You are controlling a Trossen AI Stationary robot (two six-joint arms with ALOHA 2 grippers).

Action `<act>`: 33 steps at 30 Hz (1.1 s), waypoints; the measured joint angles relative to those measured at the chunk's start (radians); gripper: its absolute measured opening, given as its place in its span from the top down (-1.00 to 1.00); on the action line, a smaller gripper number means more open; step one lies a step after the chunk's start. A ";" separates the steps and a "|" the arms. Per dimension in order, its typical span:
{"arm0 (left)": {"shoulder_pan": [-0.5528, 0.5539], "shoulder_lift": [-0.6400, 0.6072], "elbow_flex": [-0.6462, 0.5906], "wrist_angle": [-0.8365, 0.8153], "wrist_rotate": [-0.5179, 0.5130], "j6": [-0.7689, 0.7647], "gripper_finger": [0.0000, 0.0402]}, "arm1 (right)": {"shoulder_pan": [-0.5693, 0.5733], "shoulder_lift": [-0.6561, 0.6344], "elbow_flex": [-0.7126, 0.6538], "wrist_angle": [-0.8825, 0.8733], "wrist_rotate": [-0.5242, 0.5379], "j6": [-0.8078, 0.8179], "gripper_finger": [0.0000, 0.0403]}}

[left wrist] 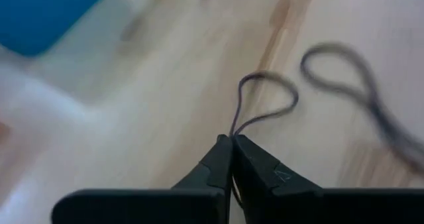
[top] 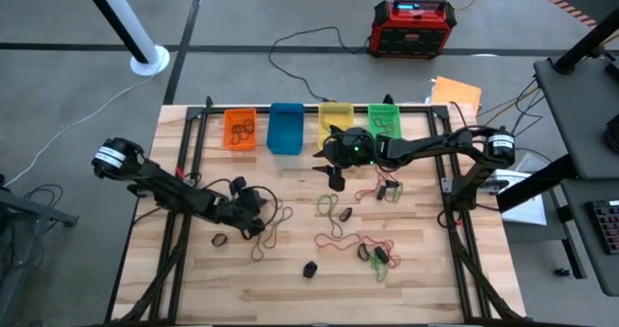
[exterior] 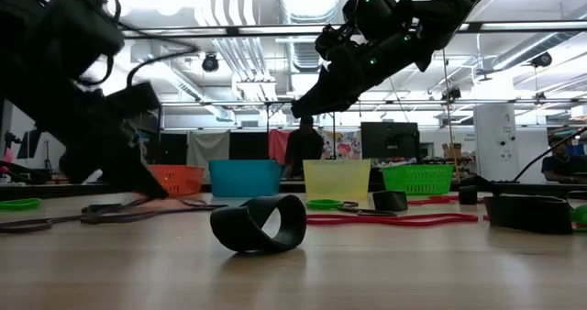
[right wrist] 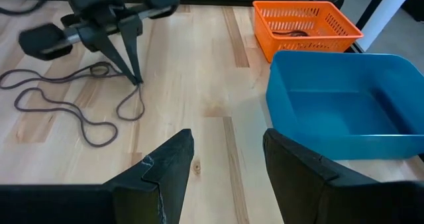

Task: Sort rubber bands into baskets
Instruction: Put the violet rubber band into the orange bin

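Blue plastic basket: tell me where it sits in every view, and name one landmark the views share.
High view: the blue rectangular plastic basket is second from the left in the row along the table's far edge.
Low view: left of centre in the background.
Left wrist view: a blurred blue corner at upper left.
Right wrist view: at right.
Shared landmark: the orange mesh plastic basket beside it, also in the low and right wrist views.

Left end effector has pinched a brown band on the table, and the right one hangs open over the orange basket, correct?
Not quite. The right end effector hangs open by the blue basket, not over the orange basket, as the right wrist view shows. The rest holds: the left end effector is shut on a brown band at the table.
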 joint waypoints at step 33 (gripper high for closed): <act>0.705 -0.595 0.048 -0.087 -0.043 0.395 1.00 | 0.000 0.000 0.000 0.009 0.001 0.000 0.12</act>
